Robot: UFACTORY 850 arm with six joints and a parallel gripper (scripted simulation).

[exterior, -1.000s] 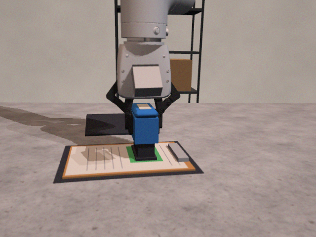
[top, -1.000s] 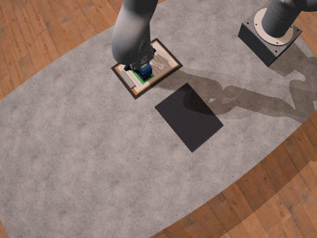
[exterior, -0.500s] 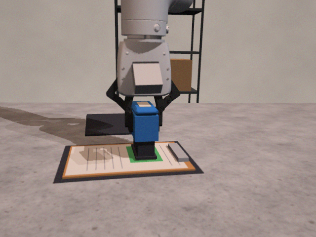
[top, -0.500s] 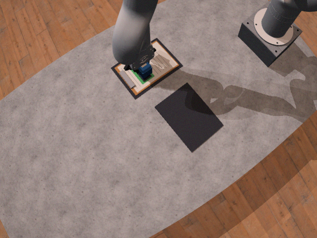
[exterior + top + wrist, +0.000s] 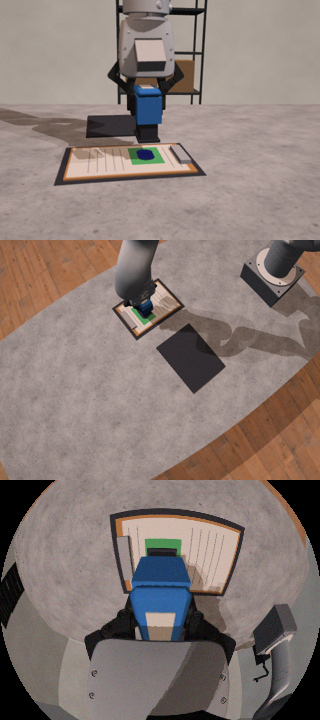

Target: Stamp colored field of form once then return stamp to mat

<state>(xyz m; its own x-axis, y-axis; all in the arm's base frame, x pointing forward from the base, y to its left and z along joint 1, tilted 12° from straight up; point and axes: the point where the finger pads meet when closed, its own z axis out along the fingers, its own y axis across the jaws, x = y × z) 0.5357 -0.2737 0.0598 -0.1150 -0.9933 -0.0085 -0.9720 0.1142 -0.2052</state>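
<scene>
My gripper (image 5: pixel 147 103) is shut on the blue stamp (image 5: pixel 147 108) and holds it in the air above the form (image 5: pixel 126 161). The stamp's dark base (image 5: pixel 146 134) hangs clear of the paper. The form lies on a clipboard with an orange rim. Its green field (image 5: pixel 146 155) carries a dark blue mark (image 5: pixel 145 154) near its middle. From above, the stamp (image 5: pixel 145 307) partly covers the green field (image 5: pixel 142 317). In the wrist view the stamp (image 5: pixel 159 596) fills the space between my fingers, with the field (image 5: pixel 163 546) beyond it. The dark mat (image 5: pixel 190 358) lies bare, to the right of the form.
A grey clip bar (image 5: pixel 180 154) sits on the form's right end. The arm's base block (image 5: pixel 271 278) stands at the table's far right. A shelf with a brown box (image 5: pixel 184 76) stands behind the table.
</scene>
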